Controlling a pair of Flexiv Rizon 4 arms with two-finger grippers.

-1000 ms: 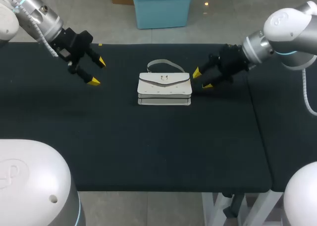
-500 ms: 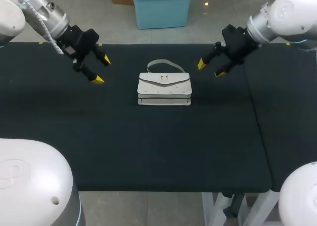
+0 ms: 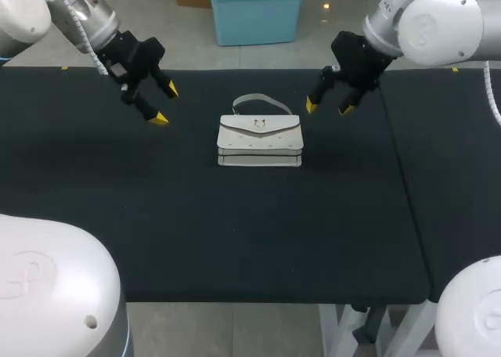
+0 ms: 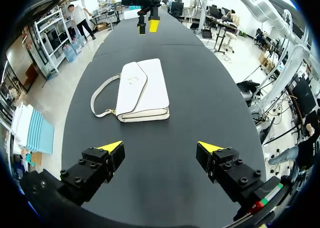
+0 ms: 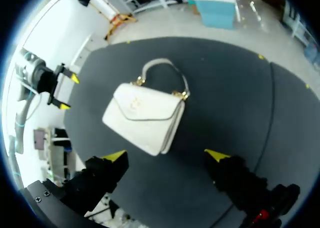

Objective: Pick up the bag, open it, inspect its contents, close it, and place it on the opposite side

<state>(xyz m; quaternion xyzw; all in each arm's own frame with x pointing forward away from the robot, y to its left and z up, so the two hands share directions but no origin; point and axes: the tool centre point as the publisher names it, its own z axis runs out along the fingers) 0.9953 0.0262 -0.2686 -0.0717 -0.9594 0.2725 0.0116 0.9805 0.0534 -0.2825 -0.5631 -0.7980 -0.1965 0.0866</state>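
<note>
1. One white bag (image 3: 259, 140) lies flat mid-table (image 3: 156, 216), flap closed, its handle (image 3: 261, 100) toward the far edge.
2. Two grippers, left gripper (image 3: 165, 105) and right gripper (image 3: 329, 107), both spread and empty (flanking the bag, apart from it).
3. Advised: descend on the handle and pinch it squarely before lifting.

No legible text, label, number or sign; none on bag (image 3: 259, 140).

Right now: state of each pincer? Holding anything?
Left pincer: open, holding nothing, clear of the bag.
Right pincer: open, holding nothing, also clear of the bag.
</note>
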